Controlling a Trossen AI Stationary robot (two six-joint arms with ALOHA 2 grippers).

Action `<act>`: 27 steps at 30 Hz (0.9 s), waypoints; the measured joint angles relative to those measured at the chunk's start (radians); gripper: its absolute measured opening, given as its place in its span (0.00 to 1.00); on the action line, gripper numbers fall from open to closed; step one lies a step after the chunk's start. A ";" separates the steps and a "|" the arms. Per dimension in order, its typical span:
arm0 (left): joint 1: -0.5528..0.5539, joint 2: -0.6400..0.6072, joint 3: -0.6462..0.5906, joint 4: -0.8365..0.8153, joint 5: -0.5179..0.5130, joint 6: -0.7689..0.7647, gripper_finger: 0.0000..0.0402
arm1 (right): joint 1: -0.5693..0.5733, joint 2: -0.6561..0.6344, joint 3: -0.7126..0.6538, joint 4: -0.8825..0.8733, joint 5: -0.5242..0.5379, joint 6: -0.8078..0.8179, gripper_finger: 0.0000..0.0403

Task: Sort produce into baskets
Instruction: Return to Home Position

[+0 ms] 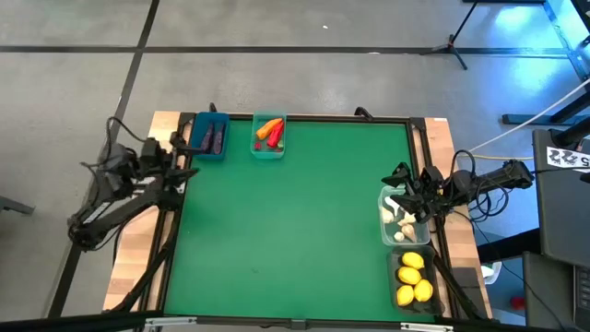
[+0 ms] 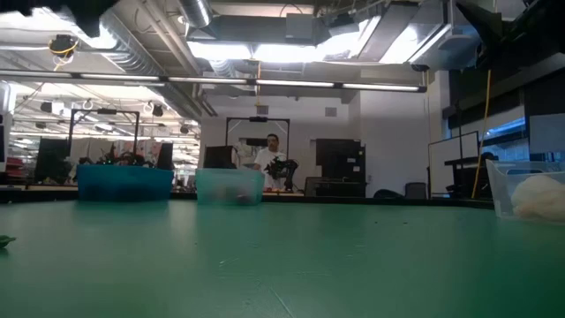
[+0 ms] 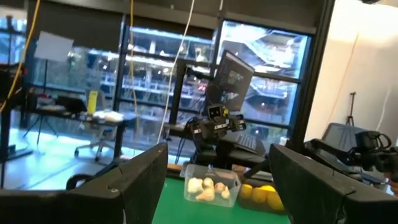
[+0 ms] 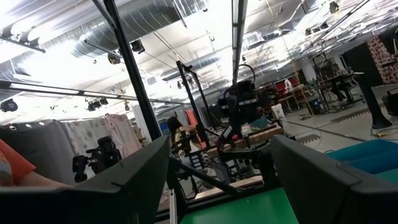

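Eggplants (image 1: 215, 136) and, seemingly, peppers (image 1: 273, 134) lie binned at the bench's (image 1: 295, 221) far edge, garlic (image 1: 403, 224) and lemons (image 1: 413, 277) at its right edge; left gripper (image 3: 217, 149) and right gripper (image 4: 220, 140) sit at its side edges, fingers (image 3: 140, 180) spread, empty.

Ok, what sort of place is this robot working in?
Probably a robotics lab or workshop: bare ceiling ducts, a concrete floor with a tripod, and a person standing beyond the green table.
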 joint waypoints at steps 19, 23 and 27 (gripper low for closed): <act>-0.210 -0.001 -0.382 0.427 -0.103 -0.098 0.69 | 0.000 0.003 0.000 -0.037 -0.001 -0.005 0.70; -0.304 -0.001 -0.429 0.500 -0.171 -0.101 0.69 | 0.000 0.003 -0.006 -0.051 -0.001 -0.048 0.70; -0.394 -0.001 -0.439 0.489 -0.267 -0.074 0.69 | 0.000 0.004 -0.081 0.062 -0.018 -0.098 0.70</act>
